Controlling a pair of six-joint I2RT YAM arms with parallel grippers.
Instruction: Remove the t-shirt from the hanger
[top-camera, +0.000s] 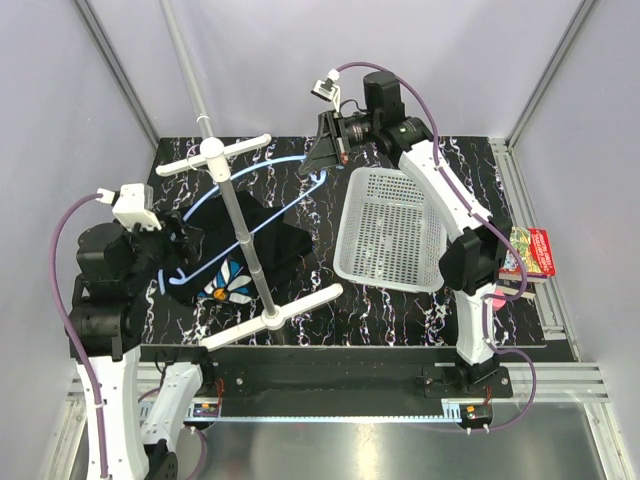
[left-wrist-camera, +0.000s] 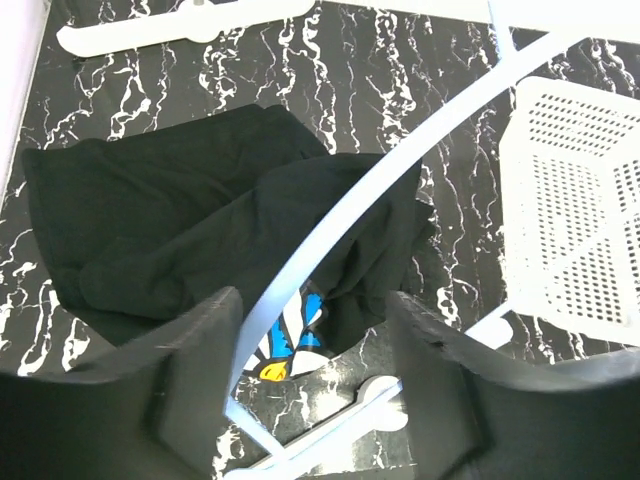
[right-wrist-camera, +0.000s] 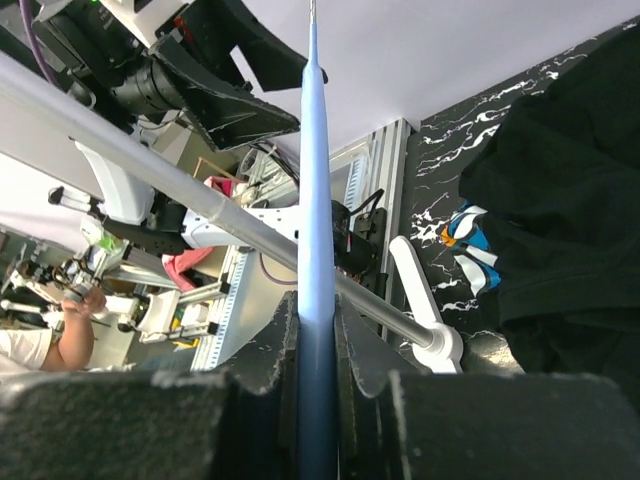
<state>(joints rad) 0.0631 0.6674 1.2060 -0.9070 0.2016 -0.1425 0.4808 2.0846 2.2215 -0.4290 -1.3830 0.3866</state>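
The black t-shirt (top-camera: 272, 240) lies crumpled on the marbled table, its flower print (top-camera: 225, 286) at the near edge. The light-blue hanger (top-camera: 262, 168) is held in the air above it, and its visible arm is bare. My right gripper (top-camera: 322, 155) is shut on the hanger's far end; the blue bar (right-wrist-camera: 316, 200) is pinched between the jaws (right-wrist-camera: 316, 310). My left gripper (top-camera: 175, 255) is open around the near end. In the left wrist view the hanger arm (left-wrist-camera: 400, 160) passes between the jaws (left-wrist-camera: 315, 320), close to the left finger, over the t-shirt (left-wrist-camera: 150, 220).
A white-and-grey pole stand (top-camera: 245, 235) with two crossbars rises through the middle, beside the hanger. A white perforated basket (top-camera: 392, 228) sits at the right, also in the left wrist view (left-wrist-camera: 575, 200). A red box (top-camera: 530, 252) lies off the table's right edge.
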